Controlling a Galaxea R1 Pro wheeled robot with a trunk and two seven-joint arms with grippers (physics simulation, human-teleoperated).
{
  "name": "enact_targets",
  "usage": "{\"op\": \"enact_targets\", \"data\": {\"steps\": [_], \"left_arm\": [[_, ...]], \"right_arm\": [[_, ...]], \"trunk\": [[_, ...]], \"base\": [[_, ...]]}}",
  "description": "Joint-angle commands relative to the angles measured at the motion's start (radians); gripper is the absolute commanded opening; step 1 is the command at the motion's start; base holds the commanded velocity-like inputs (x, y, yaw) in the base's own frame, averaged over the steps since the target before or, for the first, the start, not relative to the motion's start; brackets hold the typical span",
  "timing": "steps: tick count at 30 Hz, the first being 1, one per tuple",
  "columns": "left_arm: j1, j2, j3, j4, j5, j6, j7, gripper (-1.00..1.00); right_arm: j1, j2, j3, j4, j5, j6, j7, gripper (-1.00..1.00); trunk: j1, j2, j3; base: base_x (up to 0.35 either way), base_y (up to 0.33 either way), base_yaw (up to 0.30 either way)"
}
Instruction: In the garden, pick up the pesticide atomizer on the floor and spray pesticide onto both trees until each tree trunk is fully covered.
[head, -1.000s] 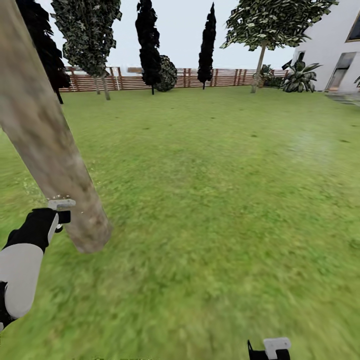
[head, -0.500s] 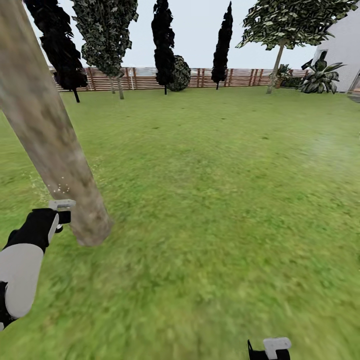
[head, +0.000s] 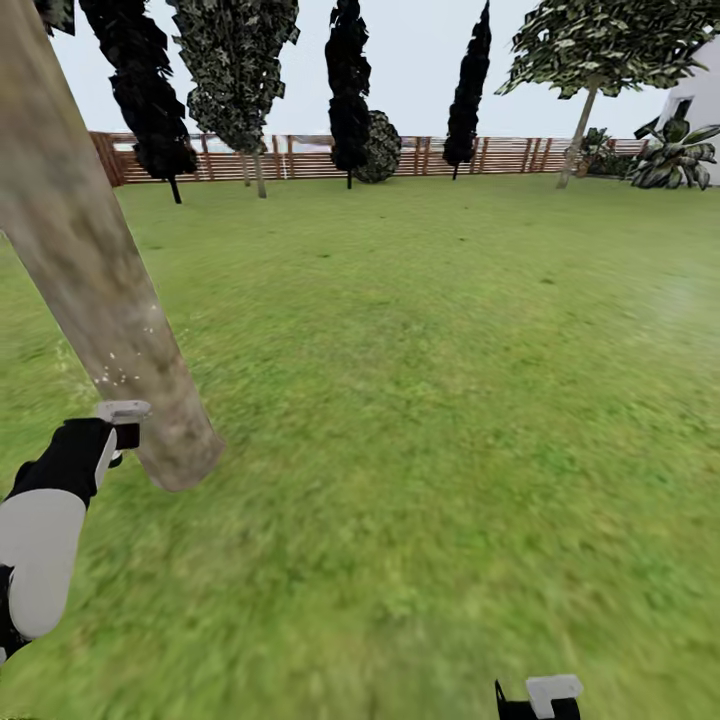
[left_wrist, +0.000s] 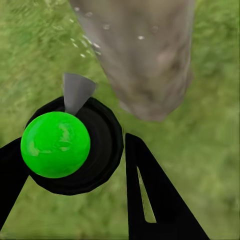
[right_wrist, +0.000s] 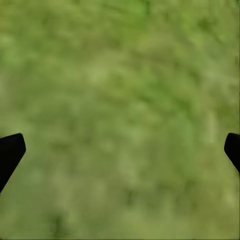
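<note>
My left gripper (head: 118, 436) is shut on the pesticide atomizer (left_wrist: 56, 144), a black body with a bright green round cap and a grey nozzle (left_wrist: 76, 91). The nozzle (head: 123, 410) points at the thick pale tree trunk (head: 95, 280) a short way in front of it, low on the trunk near its base (left_wrist: 150, 65). White spray specks dot the bark (head: 120, 375). A second tree (head: 580, 130) with a pale trunk stands far off by the fence. My right gripper (head: 540, 697) hangs open over bare grass, its fingertips (right_wrist: 10, 152) wide apart.
Green lawn (head: 430, 380) spreads ahead to a brown slat fence (head: 300, 158). Dark bushy trees (head: 350, 90) stand along it. A broad-leaf plant (head: 680, 155) and a white house corner (head: 700, 100) are at the far right.
The whole head view has shifted right, so the camera has turned left. The spray specks now sit a little higher on the trunk. Both arms hold the same pose.
</note>
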Motion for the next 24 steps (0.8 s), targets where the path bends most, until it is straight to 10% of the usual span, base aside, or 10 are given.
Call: {"op": "enact_targets", "data": {"steps": [1,24], "left_arm": [[0.001,-0.001,0.002,-0.001,0.000,0.003,0.003,-1.00],[0.067,-0.001,0.021,0.008,0.000,-0.011,0.027,-1.00]], "right_arm": [[-0.001,0.000,-0.004,0.001,0.011,-0.003,-0.005,1.00],[-0.001,0.000,-0.004,0.001,0.011,-0.003,-0.005,1.00]], "trunk": [[0.000,0.000,-0.001],[0.000,0.000,-0.001]], "base": [[0.254,-0.172,0.275],[0.195,-0.211,0.211]]}}
